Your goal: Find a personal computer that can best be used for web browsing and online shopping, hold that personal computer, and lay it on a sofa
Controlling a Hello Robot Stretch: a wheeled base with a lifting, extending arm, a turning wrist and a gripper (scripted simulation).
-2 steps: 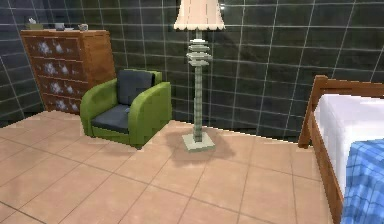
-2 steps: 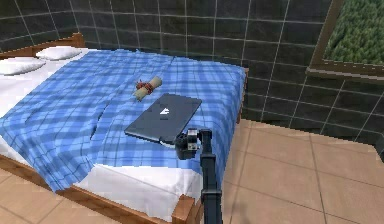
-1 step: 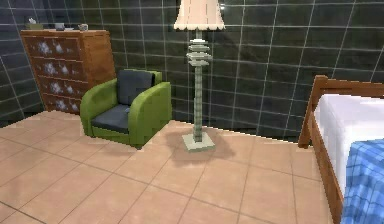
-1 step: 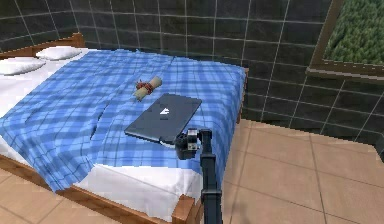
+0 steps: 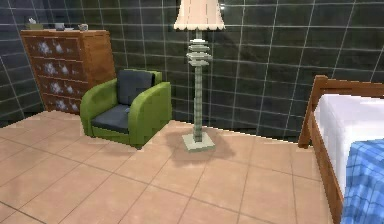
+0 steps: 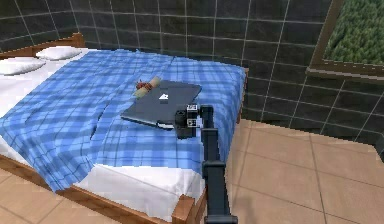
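Note:
A closed grey laptop (image 6: 158, 104) lies flat on the blue checked blanket of a bed (image 6: 70, 120), near the bed's far right corner in the arm side view. My arm (image 6: 215, 175) rises from the bottom edge. The gripper (image 6: 183, 123) is at the laptop's near right edge, and I cannot tell whether it holds anything. A green armchair (image 5: 125, 106) with dark cushions stands against the dark tiled wall in the forward view.
A small brown and red thing (image 6: 150, 85) lies just beyond the laptop. Two white pillows (image 6: 20, 66) are at the bed's head. A wooden dresser (image 5: 66, 66) and a floor lamp (image 5: 200, 85) flank the armchair. A bed's wooden frame (image 5: 318, 120) is at the forward view's right.

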